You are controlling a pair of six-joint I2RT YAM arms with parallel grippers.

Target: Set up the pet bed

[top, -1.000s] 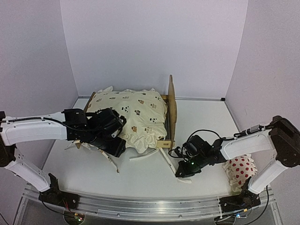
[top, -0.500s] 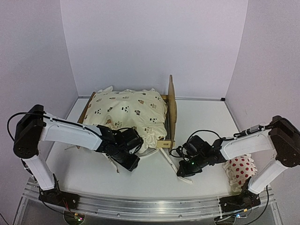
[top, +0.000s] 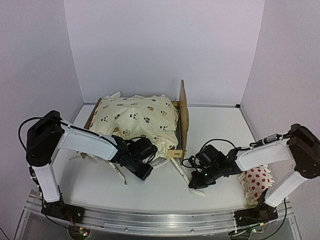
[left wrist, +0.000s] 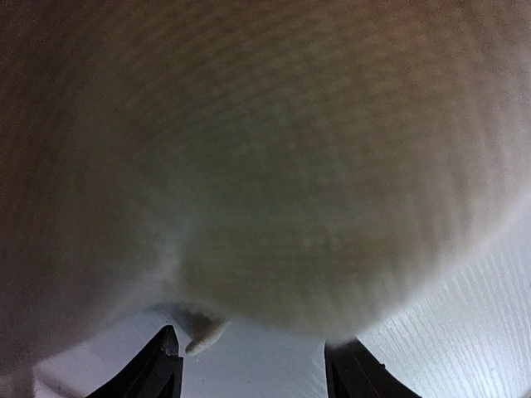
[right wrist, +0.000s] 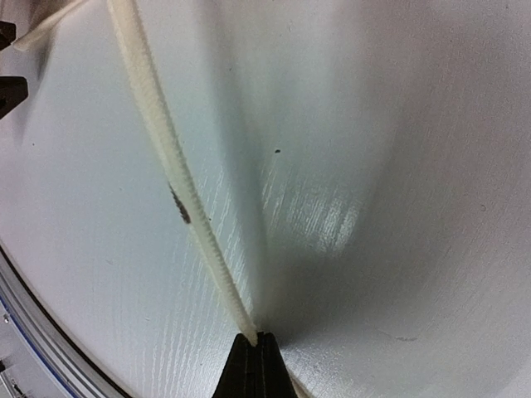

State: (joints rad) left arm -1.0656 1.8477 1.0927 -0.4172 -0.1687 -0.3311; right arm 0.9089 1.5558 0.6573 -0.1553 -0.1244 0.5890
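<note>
Jaws on the left gripper (left wrist: 257, 352) are apart by the cushion (top: 137, 117), the right gripper (right wrist: 259, 361) pinches a tie (right wrist: 166, 149), and a hard tug could drag the cushion off the pet bed (top: 183, 115) at the far middle.

cushion (top: 137, 117) in pet bed (top: 183, 115), rear middle of surface (top: 150, 192) | pillow (top: 257, 180) near right, well apart | left gripper (left wrist: 257, 365) at cushion's near edge | right gripper (right wrist: 261, 356) on tie (right wrist: 166, 149), between bed and pillow
</note>
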